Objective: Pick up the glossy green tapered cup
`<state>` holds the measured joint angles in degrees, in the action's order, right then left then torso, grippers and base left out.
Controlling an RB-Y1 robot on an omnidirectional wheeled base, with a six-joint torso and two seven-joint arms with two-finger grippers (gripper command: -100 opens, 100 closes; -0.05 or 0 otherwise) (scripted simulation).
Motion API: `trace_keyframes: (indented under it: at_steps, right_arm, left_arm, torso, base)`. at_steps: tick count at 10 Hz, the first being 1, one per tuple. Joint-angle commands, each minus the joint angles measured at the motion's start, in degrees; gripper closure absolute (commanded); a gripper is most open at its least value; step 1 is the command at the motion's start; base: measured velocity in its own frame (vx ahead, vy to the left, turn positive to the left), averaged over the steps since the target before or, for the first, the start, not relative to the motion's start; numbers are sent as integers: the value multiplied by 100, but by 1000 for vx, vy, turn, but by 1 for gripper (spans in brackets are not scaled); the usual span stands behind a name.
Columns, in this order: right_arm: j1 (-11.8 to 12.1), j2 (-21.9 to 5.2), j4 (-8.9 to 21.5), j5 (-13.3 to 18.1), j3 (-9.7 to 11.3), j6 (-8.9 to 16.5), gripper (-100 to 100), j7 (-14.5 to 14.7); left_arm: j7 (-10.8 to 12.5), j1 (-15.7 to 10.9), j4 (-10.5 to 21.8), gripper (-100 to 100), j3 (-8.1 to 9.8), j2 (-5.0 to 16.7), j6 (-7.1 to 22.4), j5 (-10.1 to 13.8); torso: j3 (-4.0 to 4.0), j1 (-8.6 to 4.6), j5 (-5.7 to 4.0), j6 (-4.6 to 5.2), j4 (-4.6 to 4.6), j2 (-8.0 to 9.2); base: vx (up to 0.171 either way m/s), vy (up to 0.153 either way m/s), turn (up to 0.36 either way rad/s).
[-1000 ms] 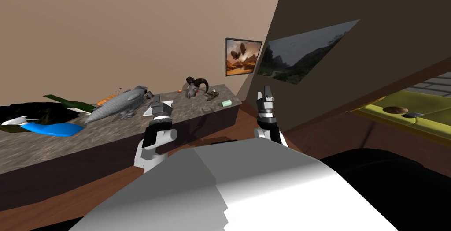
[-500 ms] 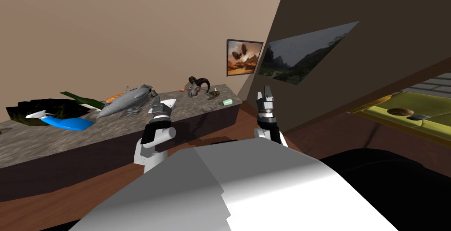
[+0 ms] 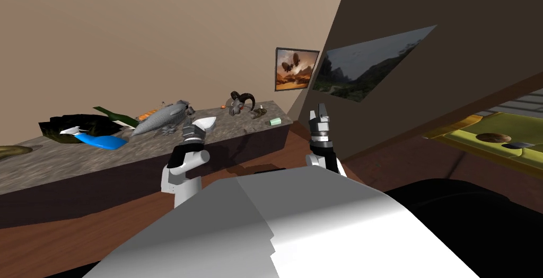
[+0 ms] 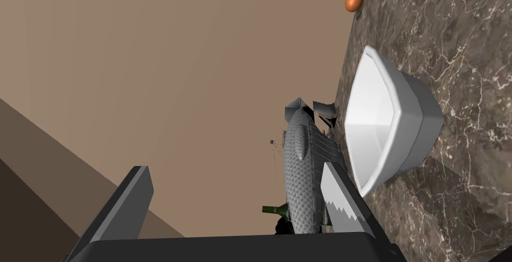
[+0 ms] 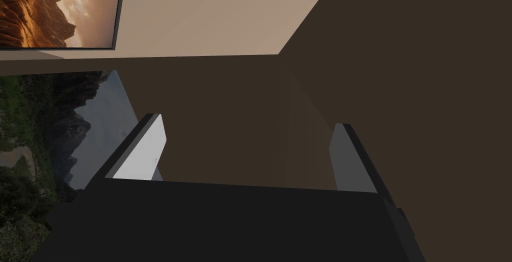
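The pale green tapered cup point(image 3: 274, 122) lies on its side near the right end of the dark stone counter point(image 3: 106, 158), in the head view. My left gripper point(image 3: 191, 128) hovers at the counter's front edge, well left of the cup, beside a white bowl point(image 3: 206, 123). In the left wrist view that gripper point(image 4: 235, 194) is open and empty, with the white bowl point(image 4: 390, 124) just past one fingertip. My right gripper point(image 3: 318, 114) is raised to the right of the counter's end, open and empty point(image 5: 245, 154).
On the counter are a grey airship model point(image 3: 161, 117), a green bottle point(image 3: 114, 114), a blue and white model point(image 3: 98, 141), a horned skull point(image 3: 241, 102), a small dark figure point(image 3: 259, 112) and an orange ball point(image 4: 354, 0). A dark wall stands right of the counter.
My view has shifted, so the things on the counter's left sit further right and nearer the middle. The cup stays put. Both grippers remain open.
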<state>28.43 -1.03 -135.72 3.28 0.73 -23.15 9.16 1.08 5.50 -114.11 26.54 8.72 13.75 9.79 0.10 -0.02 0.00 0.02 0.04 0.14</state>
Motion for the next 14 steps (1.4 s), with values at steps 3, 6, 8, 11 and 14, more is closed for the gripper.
trace_keyframes:
  at_steps: [3, 6, 8, 11, 14]
  right_arm:
    - [0, 0, 0, 0, 0, 0, 0, 0]
    - [0, 0, 0, 0, 0, 0, 0, 0]
    - [0, 0, 0, 0, 0, 0, 0, 0]
    - [0, 0, 0, 0, 0, 0, 0, 0]
    - [0, 0, 0, 0, 0, 0, 0, 0]
  left_arm:
    - [77, -472, 432, -100, 363, -2, 630, -18]
    - [119, -722, 688, -100, 526, 4, 1109, -49]
    - [164, -983, 949, -100, 676, 17, 1446, -97]
    - [210, -1254, 1228, -100, 811, 39, 1971, -162]
    - [259, -1533, 1528, -100, 930, 69, 2411, -243]
  torso:
    - [0, 2, 1, -1, 0, 1]
    - [-1, -2, 0, 0, -1, -2]
    - [-2, 0, 0, 0, -1, -2]
    - [-4, 3, 1, 0, -2, -7]
    - [-8, 0, 0, 0, -3, -14]
  base:
    - [-48, 18, 55]
    - [-37, 9, 26]
    - [-35, 15, 32]
    - [-22, 17, 18]
    - [-5, 11, 6]
